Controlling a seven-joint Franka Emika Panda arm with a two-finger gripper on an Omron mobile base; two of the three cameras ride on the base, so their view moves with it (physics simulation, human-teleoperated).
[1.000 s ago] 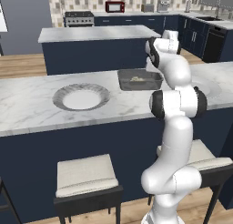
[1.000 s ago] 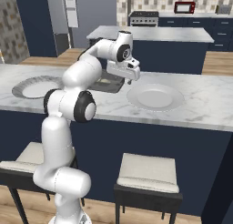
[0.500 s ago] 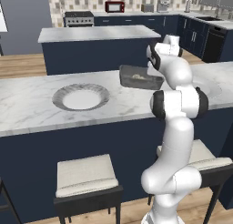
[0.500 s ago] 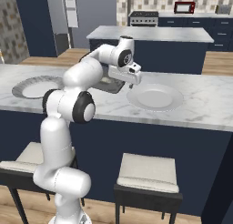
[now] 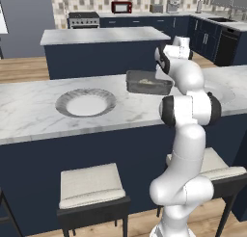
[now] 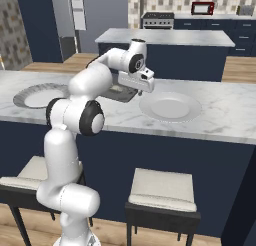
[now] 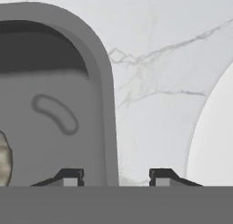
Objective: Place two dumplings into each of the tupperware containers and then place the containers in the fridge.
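Note:
One grey tupperware container [image 5: 144, 84] sits on the marble counter with beige dumplings [image 5: 145, 80] in it. My gripper [image 6: 141, 91] hangs low over the container's [image 6: 119, 92] right edge. In the hand view the gripper [image 7: 116, 176] straddles the container's side wall [image 7: 105, 127]. Its fingertips [image 7: 69, 176] stand apart, one inside the box and one outside, with a gap left on the outer side. A dumpling [image 7: 3, 158] shows at the left edge inside the box. The fridge is at the back left.
Round grey plates lie on the counter: one to the left [image 5: 86, 103] and one just right of the container [image 6: 170, 106], whose rim [image 7: 214, 136] lies close beside the hand. Two stools [image 5: 91, 185] stand below the counter. A second island [image 5: 103, 36] lies behind.
The hand has sunk a little toward the container's right edge. The container has tipped a little and the plates have not moved.

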